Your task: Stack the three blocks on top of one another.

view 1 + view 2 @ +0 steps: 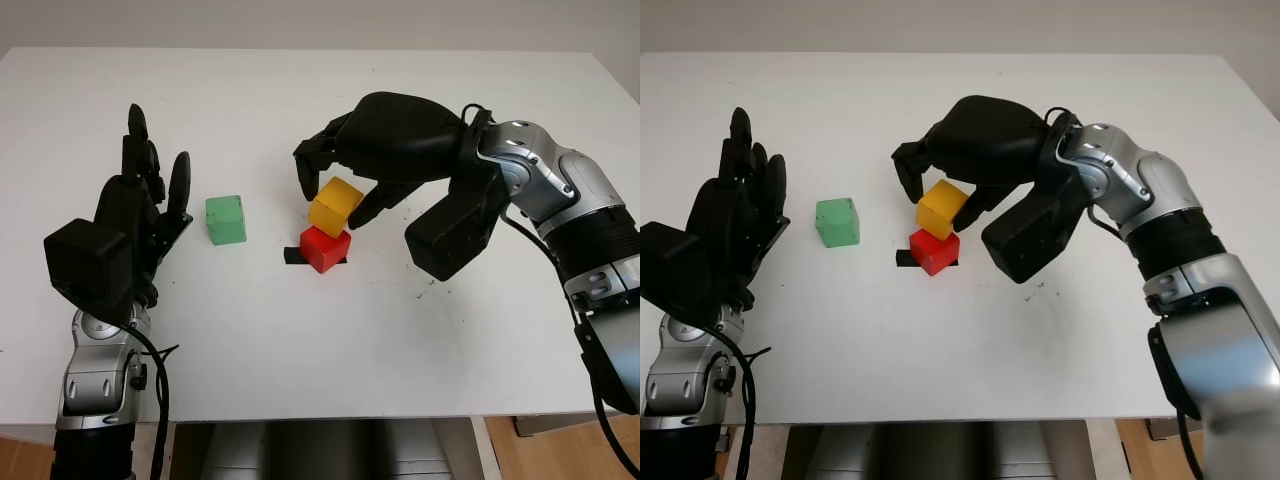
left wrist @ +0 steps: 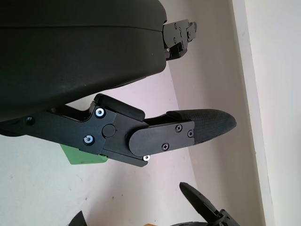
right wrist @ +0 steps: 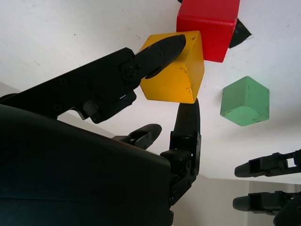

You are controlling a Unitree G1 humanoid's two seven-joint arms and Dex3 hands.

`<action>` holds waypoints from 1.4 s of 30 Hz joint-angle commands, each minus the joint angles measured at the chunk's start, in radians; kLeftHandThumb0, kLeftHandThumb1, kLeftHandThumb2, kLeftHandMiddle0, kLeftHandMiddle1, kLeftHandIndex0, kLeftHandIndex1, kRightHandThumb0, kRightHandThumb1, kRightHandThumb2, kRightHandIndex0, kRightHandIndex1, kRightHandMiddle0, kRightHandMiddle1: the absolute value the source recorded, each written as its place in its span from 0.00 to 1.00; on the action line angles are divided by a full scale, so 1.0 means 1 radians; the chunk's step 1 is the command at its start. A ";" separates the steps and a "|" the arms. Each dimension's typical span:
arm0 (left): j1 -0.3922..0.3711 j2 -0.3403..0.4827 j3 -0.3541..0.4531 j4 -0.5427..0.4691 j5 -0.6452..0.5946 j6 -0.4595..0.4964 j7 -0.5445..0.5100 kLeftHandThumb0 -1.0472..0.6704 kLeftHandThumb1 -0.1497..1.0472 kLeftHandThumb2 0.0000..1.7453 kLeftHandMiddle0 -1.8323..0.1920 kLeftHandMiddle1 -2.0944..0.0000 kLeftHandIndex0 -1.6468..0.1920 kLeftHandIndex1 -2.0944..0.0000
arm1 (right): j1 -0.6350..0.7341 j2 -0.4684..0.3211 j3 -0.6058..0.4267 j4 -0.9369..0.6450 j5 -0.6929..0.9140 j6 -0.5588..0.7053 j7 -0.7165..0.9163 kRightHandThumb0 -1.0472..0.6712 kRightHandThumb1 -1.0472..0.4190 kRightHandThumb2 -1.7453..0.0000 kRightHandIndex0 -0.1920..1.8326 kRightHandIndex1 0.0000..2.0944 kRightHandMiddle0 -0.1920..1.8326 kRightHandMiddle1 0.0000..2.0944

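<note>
1. Your right hand point(image 1: 345, 195) is clenched on the yellow block point(image 1: 335, 206), one finger point(image 3: 160, 49) on an upper face and another point(image 3: 187, 117) on the opposite side; the block sits tilted, just above and seemingly touching the red block point(image 1: 325, 248).
2. The red block stands on a black mark point(image 1: 294, 256) on the white table point(image 1: 300, 330); the green block point(image 1: 225, 219) sits apart, near your left hand point(image 1: 135, 215), which is released and holds nothing.
3. Judge these blocks as light, rigid, painted cubes: smooth faces may slip under narrow fingertips, and nothing will crush.
4. Take each by two opposite flat faces, not corners, and level the yellow block before letting go, or it may slide off.
5. A light red base will likely shift if nudged, so press straight down.
</note>
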 commanded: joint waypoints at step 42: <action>-0.006 -0.036 -0.008 -0.004 0.000 -0.007 0.027 0.16 1.00 0.29 1.00 1.00 1.00 0.99 | 0.052 0.045 -0.012 -0.128 0.183 0.246 0.220 0.36 0.07 0.97 0.35 0.08 0.31 0.74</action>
